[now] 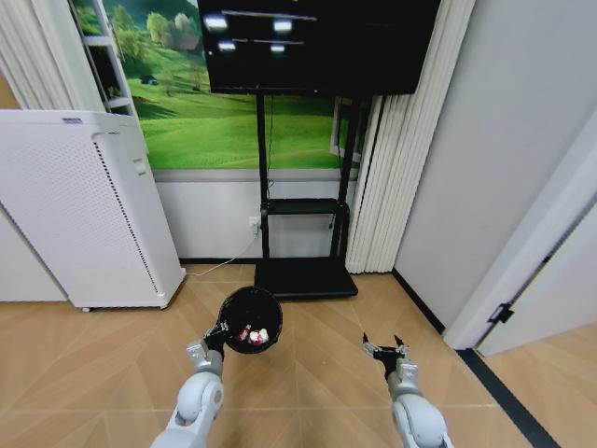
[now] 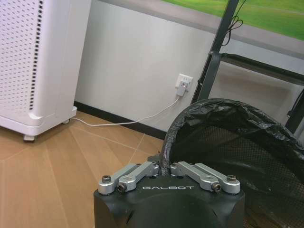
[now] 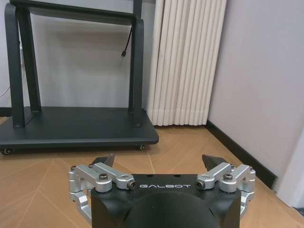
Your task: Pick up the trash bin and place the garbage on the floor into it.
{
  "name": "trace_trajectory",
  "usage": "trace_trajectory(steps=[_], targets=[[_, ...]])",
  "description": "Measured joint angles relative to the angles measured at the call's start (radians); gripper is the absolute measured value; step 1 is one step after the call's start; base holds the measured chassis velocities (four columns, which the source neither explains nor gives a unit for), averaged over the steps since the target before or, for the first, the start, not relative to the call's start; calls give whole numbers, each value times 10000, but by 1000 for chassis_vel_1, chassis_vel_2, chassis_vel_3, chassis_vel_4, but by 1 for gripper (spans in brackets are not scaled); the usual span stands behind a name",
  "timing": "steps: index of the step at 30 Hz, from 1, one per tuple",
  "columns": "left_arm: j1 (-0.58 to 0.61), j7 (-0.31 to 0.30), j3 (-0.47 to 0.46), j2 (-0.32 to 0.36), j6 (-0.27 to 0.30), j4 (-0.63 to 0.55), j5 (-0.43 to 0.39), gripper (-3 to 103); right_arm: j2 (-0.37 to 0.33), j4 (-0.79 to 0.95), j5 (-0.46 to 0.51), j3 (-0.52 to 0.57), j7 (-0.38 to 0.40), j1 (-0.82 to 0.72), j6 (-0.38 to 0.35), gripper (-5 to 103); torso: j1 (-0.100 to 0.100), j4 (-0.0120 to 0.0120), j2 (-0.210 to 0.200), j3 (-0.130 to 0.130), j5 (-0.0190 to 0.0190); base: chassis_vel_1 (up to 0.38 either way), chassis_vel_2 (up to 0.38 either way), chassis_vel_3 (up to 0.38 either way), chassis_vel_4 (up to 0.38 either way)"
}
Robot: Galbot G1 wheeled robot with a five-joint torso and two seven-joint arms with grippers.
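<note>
The trash bin (image 1: 250, 319), a small round black mesh basket lined with a black bag, hangs just above the floor (image 1: 93, 364) ahead of me. My left gripper (image 1: 216, 332) is shut on its near rim. In the left wrist view the fingers (image 2: 142, 172) pinch the rim of the bin (image 2: 237, 137). Red-and-white pieces of garbage (image 1: 250, 333) lie inside the bin. My right gripper (image 1: 383, 347) hovers over the boards to the right, open and holding nothing; the right wrist view shows the same gripper (image 3: 159, 159) with its jaws spread wide.
A tall white perforated appliance (image 1: 84, 205) stands at the left, its cable running to a wall socket (image 2: 184, 83). A black TV stand (image 1: 303, 275) sits straight ahead against the wall. White curtains (image 3: 187, 61) and a door frame (image 1: 522, 271) close the right side.
</note>
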Motion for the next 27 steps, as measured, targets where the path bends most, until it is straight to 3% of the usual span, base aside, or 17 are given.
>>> trace_trajectory(steps=[8,27], targets=[[135,-22,-51,-19,-24,-48,91,4,-41,-164,-2,34,-179,21,142,100,-5,6,2,-3,-5,300,-79,-311,105],[291,-76,-32,-6,-61,-109,174,4,-115,-266,94,119,-239,-94,305,100,2,4,0,1,0,114,134,-116,-144]])
